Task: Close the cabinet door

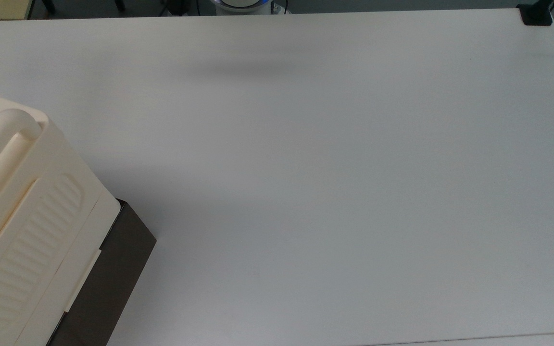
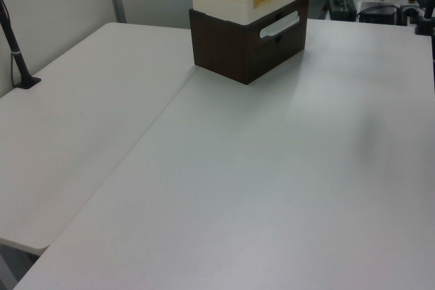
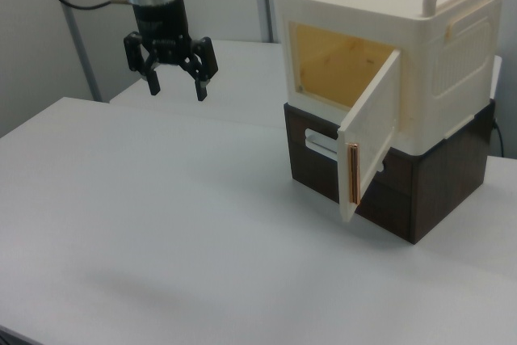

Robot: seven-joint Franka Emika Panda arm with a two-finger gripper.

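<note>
the cabinet door (image 3: 371,135), a flat cream-beige plastic panel with a thin coppery metal strip down its free edge, stands swung out at a wide angle from the cabinet (image 3: 404,62), a large cream plastic box with thick rounded tube handles on top, sitting on a dark brown base (image 3: 420,183) toward the right view's right on the white counter (image 3: 161,224). the opening behind the door shows a warm yellow-lit inside. the black two-finger gripper (image 3: 174,86) hangs in the air at the right view's upper left, well apart from the door, pointing down, and its jaws stand apart with nothing between them. judging by its thin section and plain plastic make, the door should be light and stiff, swinging easily on its hinge along the side nearest the box; the surface looks smooth and likely a little slippery, so pinching it seems less sound than pushing. the better place to bear on it is probably the outer face near the free edge with the metal strip, far from the hinge, where a small push gives the most turn. the box itself looks light enough that a hard shove might slide it on the counter, so a gentle, steady push seems wise. the top view shows the cabinet's ribbed grooved side panel (image 1: 27,240). no brand, label or readable writing appears on the cabinet, the door or the counter.
</note>
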